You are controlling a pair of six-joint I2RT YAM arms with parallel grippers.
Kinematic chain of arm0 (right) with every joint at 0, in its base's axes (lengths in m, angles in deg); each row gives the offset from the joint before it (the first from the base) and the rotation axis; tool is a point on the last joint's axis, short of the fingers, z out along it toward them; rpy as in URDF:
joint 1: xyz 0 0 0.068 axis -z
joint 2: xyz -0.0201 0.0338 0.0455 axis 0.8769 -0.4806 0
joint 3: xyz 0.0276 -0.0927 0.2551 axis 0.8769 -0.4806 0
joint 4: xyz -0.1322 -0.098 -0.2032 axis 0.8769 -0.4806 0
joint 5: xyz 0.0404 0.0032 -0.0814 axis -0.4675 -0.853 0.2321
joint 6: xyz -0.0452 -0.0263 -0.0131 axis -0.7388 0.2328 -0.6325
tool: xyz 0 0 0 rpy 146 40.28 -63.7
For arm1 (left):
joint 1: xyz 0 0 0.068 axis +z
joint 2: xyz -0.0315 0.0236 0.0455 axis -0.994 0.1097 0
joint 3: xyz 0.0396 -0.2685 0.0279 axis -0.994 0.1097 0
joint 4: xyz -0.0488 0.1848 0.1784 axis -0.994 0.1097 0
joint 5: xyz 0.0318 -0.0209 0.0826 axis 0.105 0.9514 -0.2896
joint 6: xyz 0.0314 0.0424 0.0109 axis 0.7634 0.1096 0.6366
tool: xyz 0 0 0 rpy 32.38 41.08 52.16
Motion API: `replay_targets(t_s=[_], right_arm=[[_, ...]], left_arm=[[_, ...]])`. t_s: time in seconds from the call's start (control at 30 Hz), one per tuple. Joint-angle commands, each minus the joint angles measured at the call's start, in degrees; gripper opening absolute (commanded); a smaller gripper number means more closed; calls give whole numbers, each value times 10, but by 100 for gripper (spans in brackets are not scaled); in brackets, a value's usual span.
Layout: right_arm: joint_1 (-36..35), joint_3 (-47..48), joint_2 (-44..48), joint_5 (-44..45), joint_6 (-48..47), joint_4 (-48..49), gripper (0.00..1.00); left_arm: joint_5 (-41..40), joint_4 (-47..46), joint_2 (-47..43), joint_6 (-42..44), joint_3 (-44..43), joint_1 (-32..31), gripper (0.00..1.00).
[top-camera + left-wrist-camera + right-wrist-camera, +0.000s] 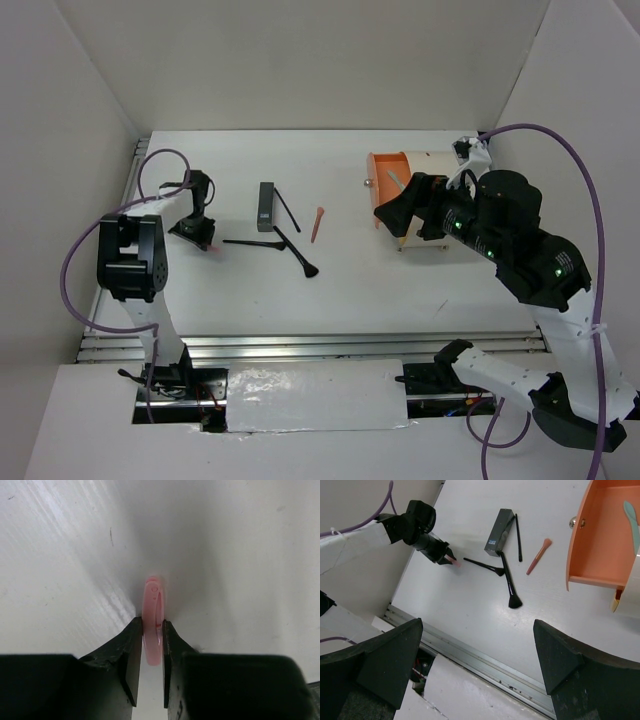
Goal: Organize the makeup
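Note:
My left gripper (207,240) is at the left of the table, low over it, shut on a small pink makeup piece (152,595) that sticks out past its fingertips (134,630); it also shows in the right wrist view (454,561). Right of it lie a black brush (250,243), a second black brush (297,253), a dark grey rectangular tube (266,206), a thin black stick (287,210) and an orange-pink stick (318,224). My right gripper (395,215) is wide open and empty, raised beside the orange drawer (385,185).
The cream box (440,195) at the back right has its orange drawer (600,535) pulled open, with a pale teal tool (631,517) inside. A metal rail (320,345) runs along the near table edge. White walls enclose the table.

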Motion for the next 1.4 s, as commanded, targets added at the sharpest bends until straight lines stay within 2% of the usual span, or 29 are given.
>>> replay_targets(t_s=[0.0, 0.17, 0.3, 0.5, 0.67, 0.83, 1.0, 1.23, 1.37], right_arm=[[-3, -2, 2, -8, -4, 22, 100], [-3, -12, -1, -23, -2, 41, 100], [-3, -9, -16, -90, -20, 59, 100], [-23, -23, -78, -160, 1, 116, 100], [-90, -24, -153, -140, 31, 180, 100], [-143, -17, -257, -136, 67, 270, 100], [-183, 27, -358, -133, 67, 307, 100], [-214, 38, -415, -133, 64, 368, 98], [-217, 26, -426, -127, 60, 402, 94]], left_arm=[[19, 40, -36, 28, -1, 2, 0], [39, 36, -104, 67, -3, 2, 0], [65, 51, -146, 101, -11, 2, 0], [127, 75, -219, 139, -34, -26, 0], [175, 100, -278, 148, -61, -61, 0], [226, 108, -321, 156, -79, -67, 1], [252, 132, -350, 168, -104, -68, 2], [279, 144, -393, 170, -94, -68, 3], [292, 153, -409, 170, -86, -68, 4]])
